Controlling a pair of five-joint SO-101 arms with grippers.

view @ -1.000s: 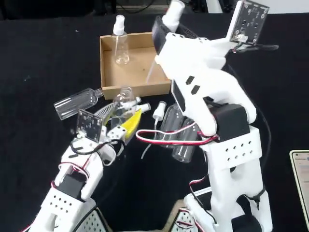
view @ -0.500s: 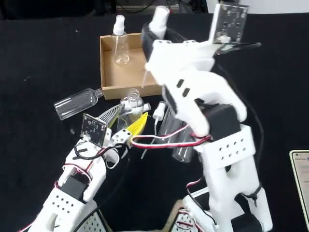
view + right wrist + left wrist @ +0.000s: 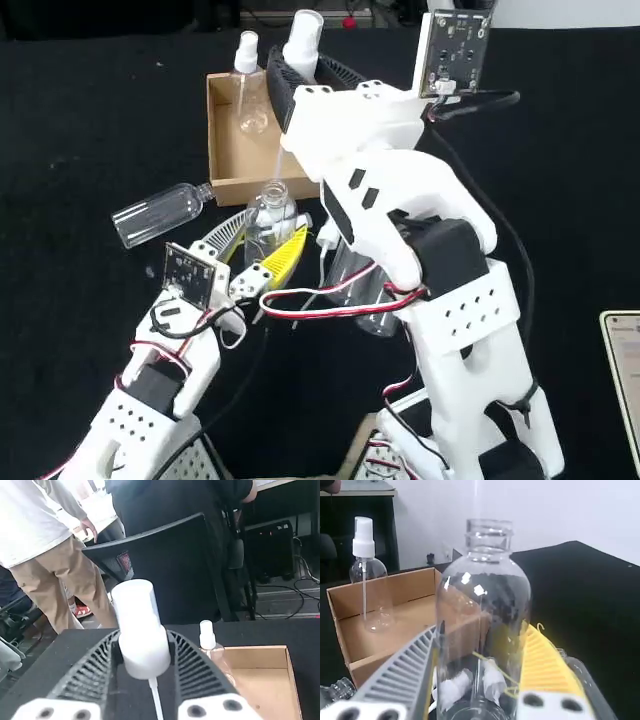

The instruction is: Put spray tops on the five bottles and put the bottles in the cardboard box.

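Observation:
My left gripper (image 3: 262,243) (image 3: 479,665) is shut on a clear open-necked bottle (image 3: 270,215) (image 3: 482,615), held upright just in front of the cardboard box (image 3: 225,150) (image 3: 350,630). My right gripper (image 3: 300,60) (image 3: 142,652) is shut on a white spray top (image 3: 301,33) (image 3: 140,630), high above that bottle, its thin tube (image 3: 278,150) hanging down toward the neck. One capped bottle (image 3: 248,90) (image 3: 367,585) (image 3: 212,652) stands in the box. Loose spray tops (image 3: 329,228) (image 3: 470,685) lie on the table near the held bottle.
An uncapped bottle (image 3: 160,212) lies on the black table left of the box. More clear bottles (image 3: 365,300) lie under the right arm. A card (image 3: 622,360) sits at the table's right edge.
The right arm has swung left, carrying the spray top over the box toward the held bottle. The left gripper has stood its bottle more upright under the tube.

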